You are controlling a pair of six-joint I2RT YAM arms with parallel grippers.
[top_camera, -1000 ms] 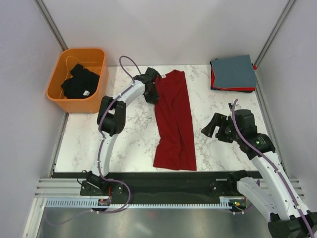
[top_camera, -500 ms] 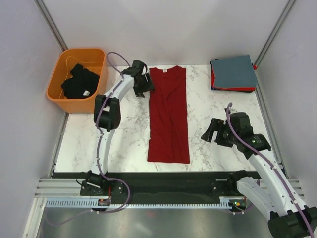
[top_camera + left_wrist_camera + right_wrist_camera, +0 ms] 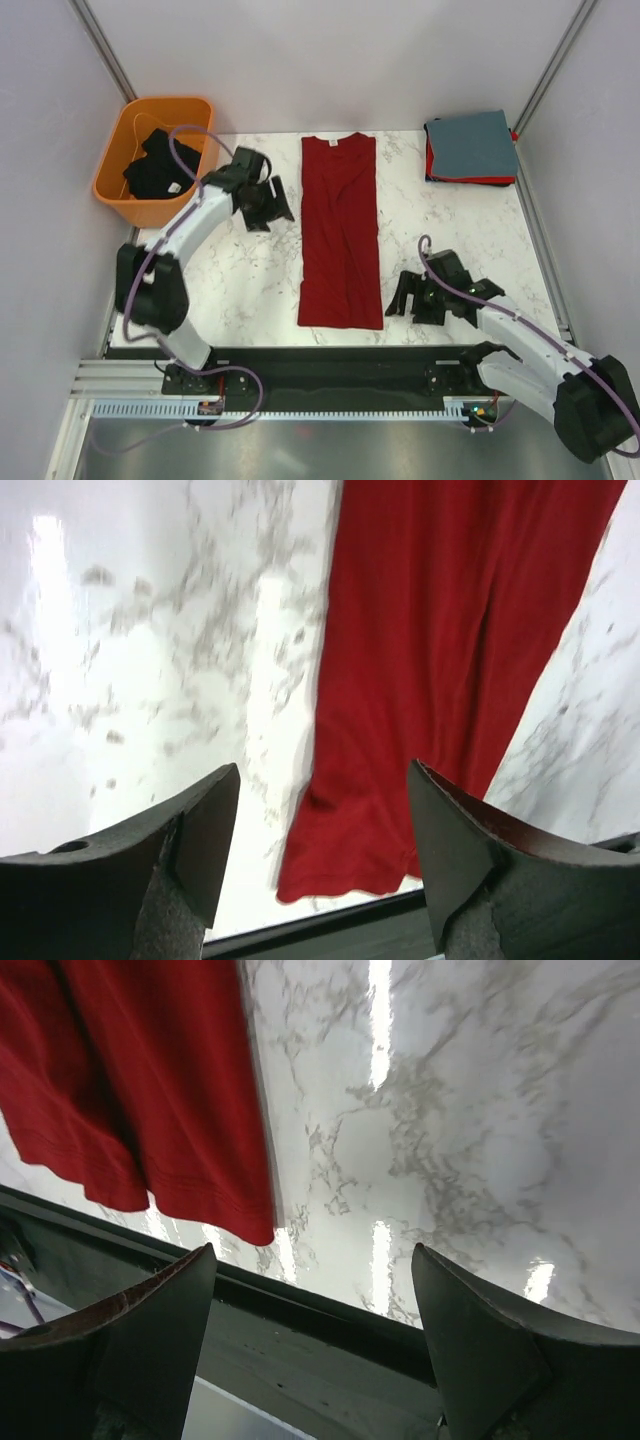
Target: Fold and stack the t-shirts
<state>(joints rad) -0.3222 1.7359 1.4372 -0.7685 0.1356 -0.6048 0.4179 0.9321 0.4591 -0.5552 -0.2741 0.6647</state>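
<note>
Top view: the dark red t-shirt [image 3: 340, 232] lies flat on the desk [image 3: 250, 280] as a long narrow strip, apparently ready for cross-folding. The folded stack [image 3: 470, 148] sits at the far right corner.
Left wrist: left jaws apart, empty, beside the shirt.
Right wrist: right jaws apart, empty, near its hem.

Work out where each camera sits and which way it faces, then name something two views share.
Top external: fixed above and behind the arms, looking down on the white marble table; both arms, left gripper, right gripper show.
Left wrist: on the left arm, looking down at the dark red cloth t-shirt; own fingers show.
Right wrist: low, facing the table's front edge; own fingers show.
Shared: both wrist views show the t-shirt's hem.
</note>
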